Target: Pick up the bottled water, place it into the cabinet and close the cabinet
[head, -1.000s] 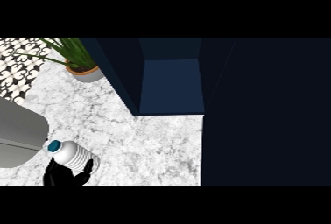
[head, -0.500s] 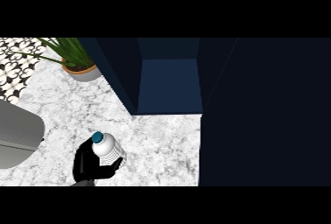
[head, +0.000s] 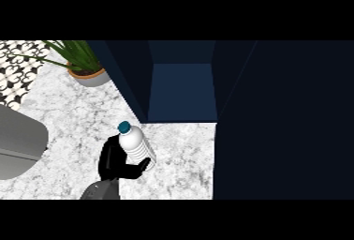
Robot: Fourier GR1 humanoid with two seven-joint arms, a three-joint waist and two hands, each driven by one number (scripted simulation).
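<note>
The bottled water, white and ribbed with a teal cap, is lifted over the marble counter, its cap tilted up and to the left. My left hand is shut on its lower half, with a digit wrapped across its front. The bottle is just in front of and left of the open dark blue cabinet, whose inside shows as a lighter blue recess. The cabinet's door stands open as a dark panel filling the right side. My right hand does not show.
A potted plant stands at the back left beside the cabinet's left wall. A grey rounded object fills the left edge. Patterned black and white tiles lie at the far left.
My left hand has carried the bottle up and to the right, from the counter's lower left toward the cabinet opening. The bottle now stands more upright in the hand.
</note>
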